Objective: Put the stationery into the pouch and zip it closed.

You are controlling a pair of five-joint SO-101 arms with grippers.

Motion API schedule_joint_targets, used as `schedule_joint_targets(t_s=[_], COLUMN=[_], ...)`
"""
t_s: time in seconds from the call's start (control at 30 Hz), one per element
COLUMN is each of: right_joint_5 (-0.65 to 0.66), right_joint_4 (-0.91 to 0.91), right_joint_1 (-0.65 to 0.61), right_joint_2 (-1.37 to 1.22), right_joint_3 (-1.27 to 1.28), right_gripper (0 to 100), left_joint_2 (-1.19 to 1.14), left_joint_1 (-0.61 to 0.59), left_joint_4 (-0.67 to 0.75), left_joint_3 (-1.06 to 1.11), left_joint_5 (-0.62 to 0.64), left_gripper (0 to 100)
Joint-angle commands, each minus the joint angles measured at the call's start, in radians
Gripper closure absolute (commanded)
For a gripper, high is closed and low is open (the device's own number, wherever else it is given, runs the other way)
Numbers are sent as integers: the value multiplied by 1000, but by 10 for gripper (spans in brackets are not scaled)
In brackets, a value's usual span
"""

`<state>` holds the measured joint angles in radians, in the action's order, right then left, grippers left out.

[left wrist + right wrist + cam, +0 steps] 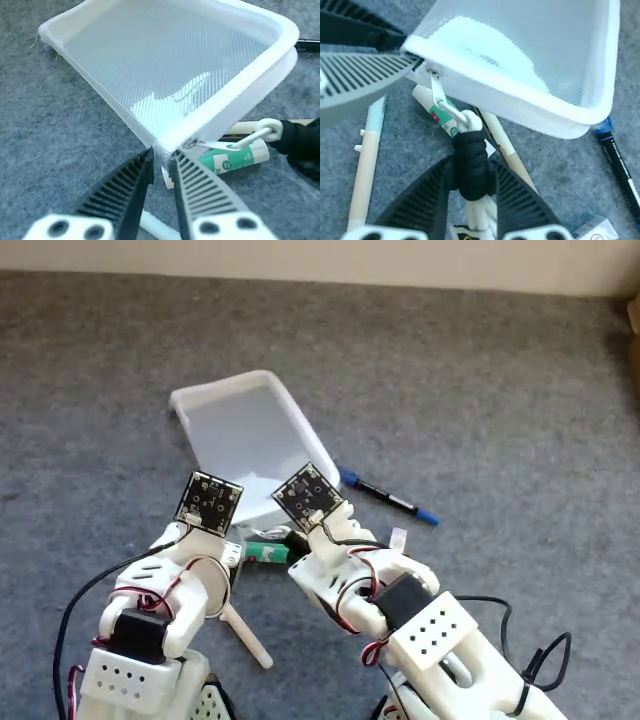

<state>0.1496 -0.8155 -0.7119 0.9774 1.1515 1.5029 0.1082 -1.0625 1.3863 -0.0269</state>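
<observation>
Left end effector [162, 152], nearest the lens on the wrist view, has its ribbed jaws drawn almost together on the near corner of the white mesh pouch [150, 45], which lies on the grey table [500, 370] just ahead of both arms. Beside that arm lies a cream pen [245, 635], with its far end hidden under the arm. A green-and-white glue stick [235, 157] rests against the pouch's near edge; its label print is too small to read. A pale patch shows through the mesh, but what it is cannot be made out, nor how far the zip is drawn. From the slider a white ring [270, 129] leads to a black pull cord [470, 150], gripped firmly between the jaws of the right end effector [471, 167]. More cream barrels [505, 145] run beneath it, partly covered. Farther right, with one end at the pouch's edge, lies a black pen with a blue cap [385, 498].
</observation>
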Motion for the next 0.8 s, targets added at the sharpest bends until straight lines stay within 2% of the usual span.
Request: schedule_joint_targets(t_s=[0.0, 0.13, 0.37, 0.63, 0.77], right_joint_5=[-9, -14, -15, -15, -61], right_joint_4=[19, 18, -36, -36, -39], right_joint_1=[13, 36, 150, 222, 277], right_joint_2=[36, 36, 36, 36, 36], right_joint_3=[-16, -16, -22, -24, -58], right_gripper=[993, 993, 993, 993, 993], left_joint_2=[13, 15, 15, 15, 15], left_joint_1=[-24, -51, -157, -166, -222], left_joint_4=[21, 21, 44, 43, 44], left_joint_3=[-10, -12, -10, -10, -12], left_joint_5=[6, 6, 12, 12, 12], left_gripper=[974, 995, 995, 995, 995])
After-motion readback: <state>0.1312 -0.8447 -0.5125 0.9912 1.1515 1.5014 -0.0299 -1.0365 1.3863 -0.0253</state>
